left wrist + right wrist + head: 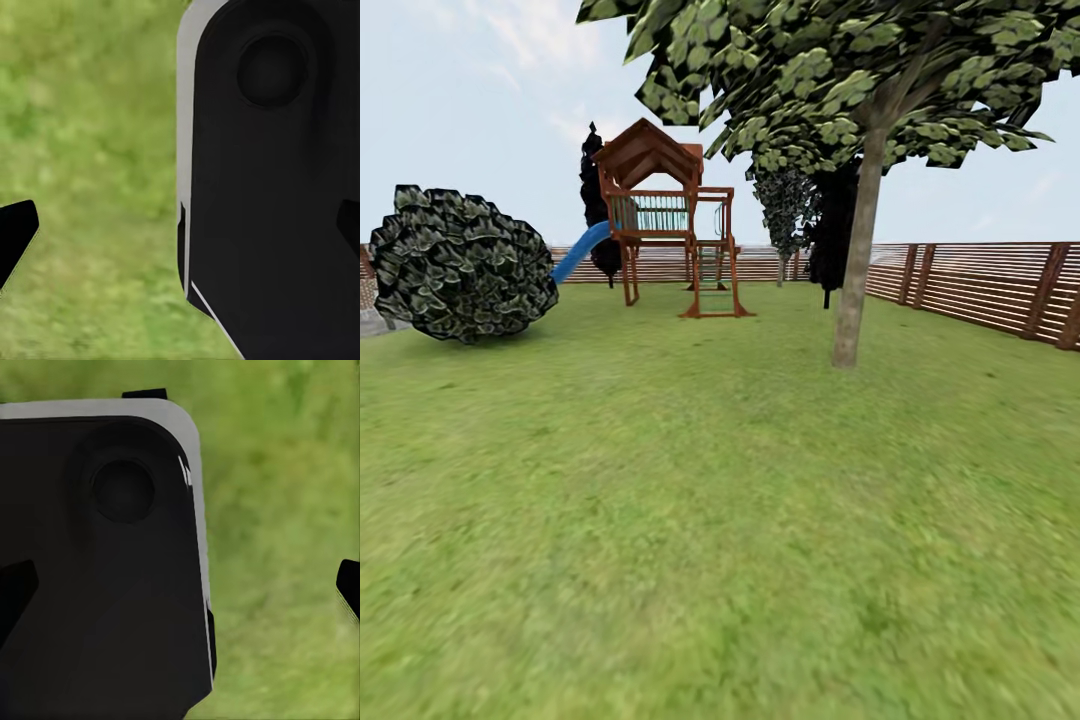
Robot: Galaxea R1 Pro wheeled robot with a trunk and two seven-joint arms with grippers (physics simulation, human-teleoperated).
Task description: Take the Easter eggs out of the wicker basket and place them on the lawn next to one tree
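Open lawn (690,520) runs to the tree (857,250) and fence (980,285); each end effector looks open and empty.

A fenced garden: lawn (720,520), tree (855,260), bush (460,265), wooden play tower (665,215).

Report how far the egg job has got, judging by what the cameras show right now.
Nothing looks done yet: the lawn around the pale-trunked tree carries no eggs. In hand: the head view faces that tree, with the play tower and a round bush beyond, so the robot seems to be travelling. Both wrist views show dark robot bodywork over grass and no egg. Left: all three eggs.
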